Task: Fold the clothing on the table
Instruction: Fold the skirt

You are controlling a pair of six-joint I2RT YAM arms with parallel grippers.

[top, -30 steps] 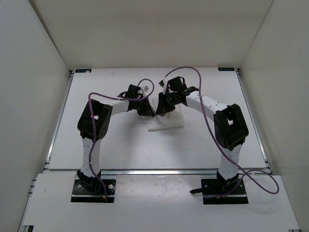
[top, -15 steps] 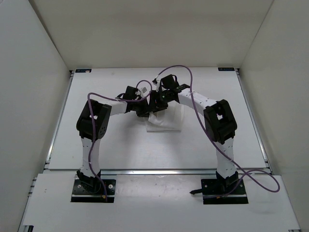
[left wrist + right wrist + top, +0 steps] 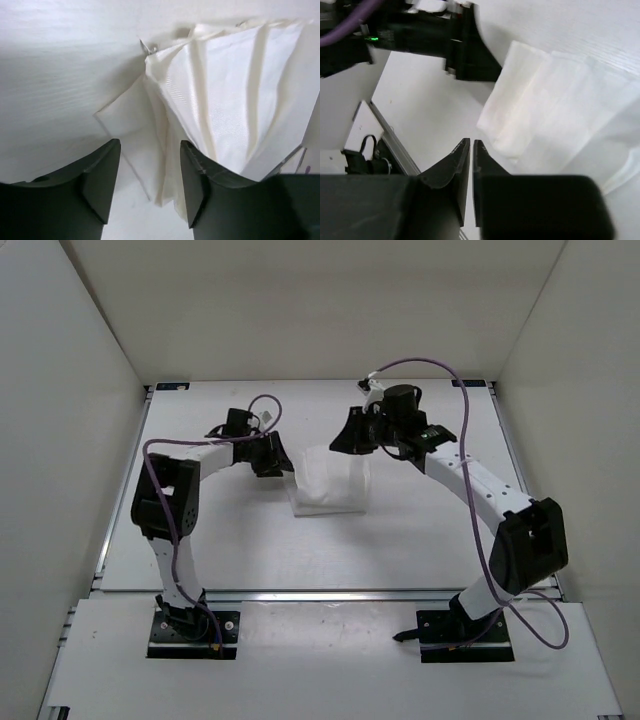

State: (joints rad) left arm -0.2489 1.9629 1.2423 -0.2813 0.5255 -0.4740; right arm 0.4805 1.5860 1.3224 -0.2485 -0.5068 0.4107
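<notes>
The clothing lies as a folded white rectangle in the middle of the table. My left gripper sits just off its left edge. In the left wrist view the left gripper stands open and a loose corner of the clothing lies between its fingers, ungripped. My right gripper hovers over the clothing's far edge. In the right wrist view the right gripper has its jaws nearly touching with nothing between them, and the clothing lies below and to its right.
White upright walls enclose the table on three sides. A metal rail runs along the near edge in front of the arm bases. Purple cables loop over both arms. The left arm's black wrist shows in the right wrist view.
Both grippers have drawn apart from the middle of the clothing. The left one moved left and opened, letting go. The right one rose toward the far right and closed. The clothing now lies rumpled and folded.
</notes>
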